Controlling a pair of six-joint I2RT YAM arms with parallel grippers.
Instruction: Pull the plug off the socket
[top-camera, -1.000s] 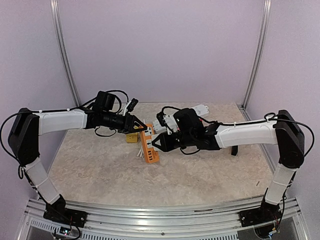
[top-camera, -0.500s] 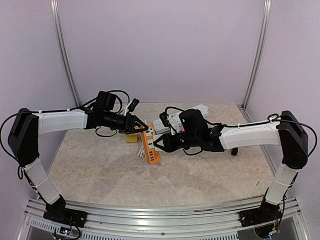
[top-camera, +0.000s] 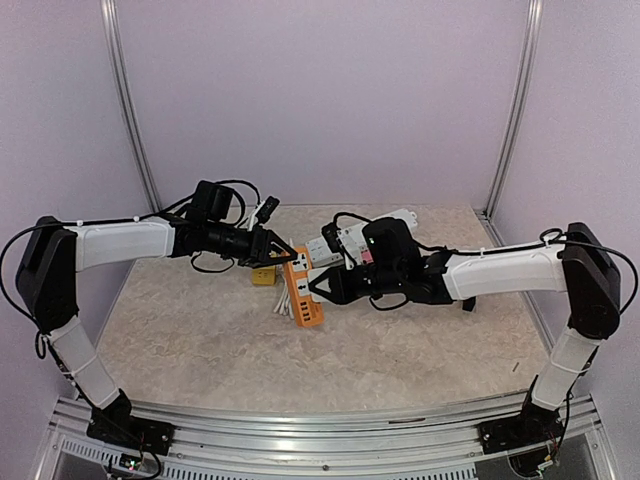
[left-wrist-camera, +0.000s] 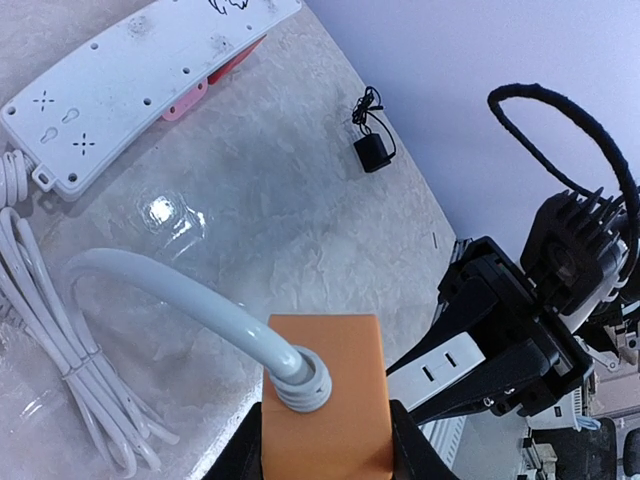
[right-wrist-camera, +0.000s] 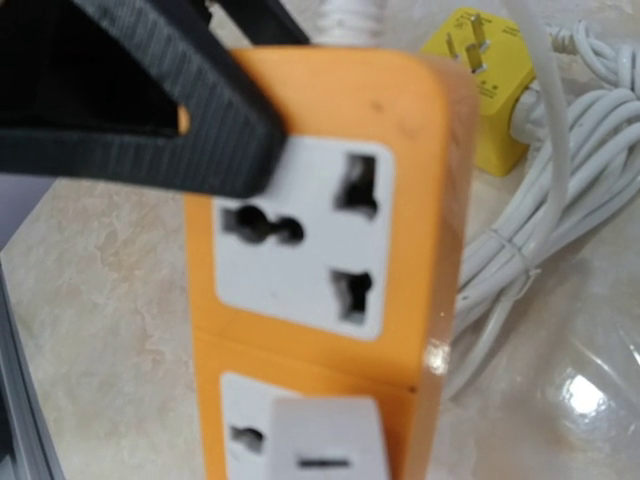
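Note:
An orange power strip (top-camera: 298, 290) is held up above mid-table with its white sockets (right-wrist-camera: 300, 235) facing my right wrist camera. My left gripper (top-camera: 280, 252) is shut on the strip's cable end (left-wrist-camera: 325, 400), where the grey-white cable (left-wrist-camera: 180, 295) enters. One left finger (right-wrist-camera: 170, 130) shows beside the top socket. My right gripper (top-camera: 318, 286) is shut on a white plug (right-wrist-camera: 330, 440), which also shows in the left wrist view (left-wrist-camera: 450, 365). The plug sits over the strip's second socket. Its prongs are hidden, so I cannot tell whether they are seated.
A white multi-socket strip (left-wrist-camera: 140, 70) lies at the back, also seen from above (top-camera: 375, 222). A yellow plug (right-wrist-camera: 485, 90) and a bundled white cable (right-wrist-camera: 540, 230) lie beside the orange strip. A small black adapter (left-wrist-camera: 372, 152) lies to the right.
My right arm has shifted slightly to the right with the white plug in its jaws. The left arm and the orange strip have barely moved.

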